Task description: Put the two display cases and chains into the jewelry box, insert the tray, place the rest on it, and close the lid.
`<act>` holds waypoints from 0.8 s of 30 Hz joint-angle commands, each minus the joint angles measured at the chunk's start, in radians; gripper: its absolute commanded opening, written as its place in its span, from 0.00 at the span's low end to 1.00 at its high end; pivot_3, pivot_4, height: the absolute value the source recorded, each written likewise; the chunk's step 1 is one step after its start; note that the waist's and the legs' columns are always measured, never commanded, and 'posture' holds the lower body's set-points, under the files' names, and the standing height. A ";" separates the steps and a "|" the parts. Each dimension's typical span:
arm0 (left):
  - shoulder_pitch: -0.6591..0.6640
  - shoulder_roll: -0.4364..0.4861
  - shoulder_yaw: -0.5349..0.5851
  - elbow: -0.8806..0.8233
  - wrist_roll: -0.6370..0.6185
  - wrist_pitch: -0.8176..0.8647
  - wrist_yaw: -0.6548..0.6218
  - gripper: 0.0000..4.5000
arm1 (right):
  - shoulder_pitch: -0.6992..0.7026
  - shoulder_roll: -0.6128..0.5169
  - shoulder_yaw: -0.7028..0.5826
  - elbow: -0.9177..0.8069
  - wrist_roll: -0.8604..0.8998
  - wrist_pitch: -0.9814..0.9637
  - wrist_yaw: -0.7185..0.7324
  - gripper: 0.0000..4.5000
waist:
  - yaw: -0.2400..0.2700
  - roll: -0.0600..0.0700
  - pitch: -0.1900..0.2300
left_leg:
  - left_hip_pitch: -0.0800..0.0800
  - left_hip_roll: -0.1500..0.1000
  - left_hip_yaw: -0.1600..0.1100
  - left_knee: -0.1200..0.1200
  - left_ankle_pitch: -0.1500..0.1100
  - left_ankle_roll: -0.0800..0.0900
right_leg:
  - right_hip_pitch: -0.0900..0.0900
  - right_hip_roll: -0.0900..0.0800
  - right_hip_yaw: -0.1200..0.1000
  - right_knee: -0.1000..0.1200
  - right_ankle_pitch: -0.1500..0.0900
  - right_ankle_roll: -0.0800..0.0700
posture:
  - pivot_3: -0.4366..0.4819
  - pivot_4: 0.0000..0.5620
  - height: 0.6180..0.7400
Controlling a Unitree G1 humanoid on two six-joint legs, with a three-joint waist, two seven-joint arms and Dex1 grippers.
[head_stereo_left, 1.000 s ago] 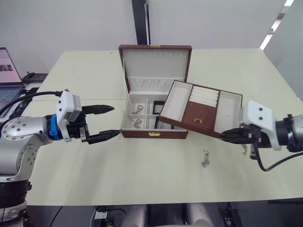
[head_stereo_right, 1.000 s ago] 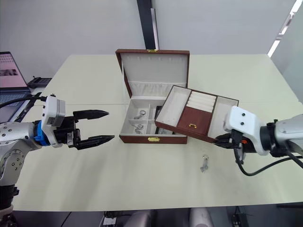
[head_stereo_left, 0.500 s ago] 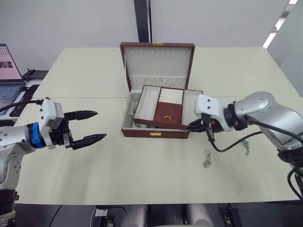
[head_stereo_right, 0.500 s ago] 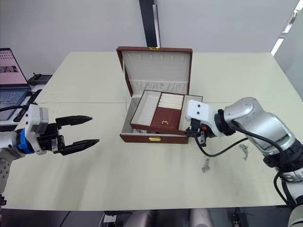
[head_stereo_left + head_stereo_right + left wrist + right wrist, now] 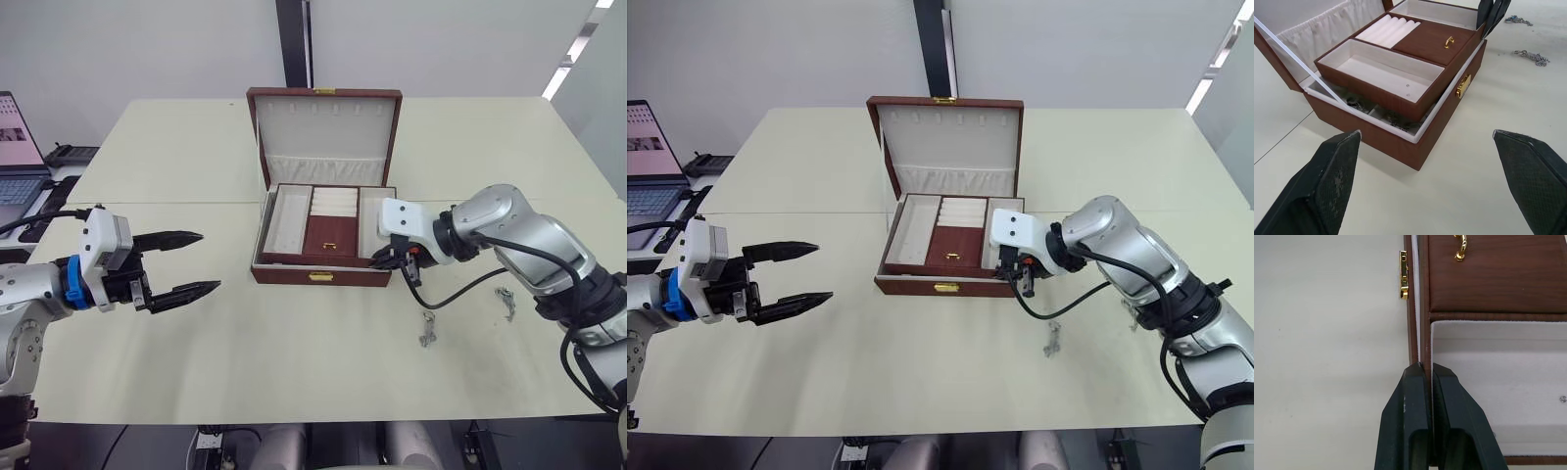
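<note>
The jewelry box [image 5: 294, 276] stands open at the table's middle, its lid [image 5: 328, 132] upright behind it. The tray [image 5: 330, 233] lies in the box's mouth, and in the left wrist view its left end [image 5: 1376, 83] stands above the rim. My right gripper [image 5: 384, 259] is shut on the tray's right front wall [image 5: 1426, 347], just inside the box's front wall. Well left of the box, my left gripper [image 5: 209, 261] hovers open and holds nothing. Two silver trinkets [image 5: 426, 330] [image 5: 506, 302] lie on the table to the right. The tray hides the display cases, and dark bits of the chains [image 5: 1354, 102] show beneath it.
A laptop [image 5: 15, 157] sits off the table's left edge. A black post [image 5: 294, 44] rises behind the box. Bare table lies in front of the box and around the left gripper.
The right gripper carried the tilted tray leftward from the box's right side and lowered it into the box's mouth. The left gripper drew back to the left, staying open.
</note>
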 commanded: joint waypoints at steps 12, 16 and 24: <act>-0.031 0.018 -0.001 -0.063 -0.005 0.035 0.021 1.00 | -0.063 0.085 0.013 0.038 -0.071 -0.042 0.045 0.00 | -0.003 0.000 0.000 | 0.000 0.000 0.000 0.000 0.000 0.000 | -0.001 0.000 0.000 0.000 0.000 0.000 | 0.48 0.27 1.00; -0.033 0.011 -0.010 -0.082 -0.006 0.046 0.037 1.00 | -0.063 0.097 0.021 0.048 -0.080 -0.048 0.051 0.00 | -0.007 0.000 0.000 | 0.000 0.000 0.000 0.000 0.000 0.000 | -0.001 0.000 0.000 0.001 0.000 0.000 | 0.48 0.27 1.00; -0.030 0.001 -0.020 -0.101 -0.014 0.052 0.054 1.00 | -0.053 0.101 0.019 0.051 -0.094 -0.051 0.070 0.00 | -0.016 0.000 0.000 | 0.000 0.000 0.000 0.000 0.000 0.000 | -0.001 0.000 0.001 0.001 0.000 0.000 | 0.48 0.27 1.00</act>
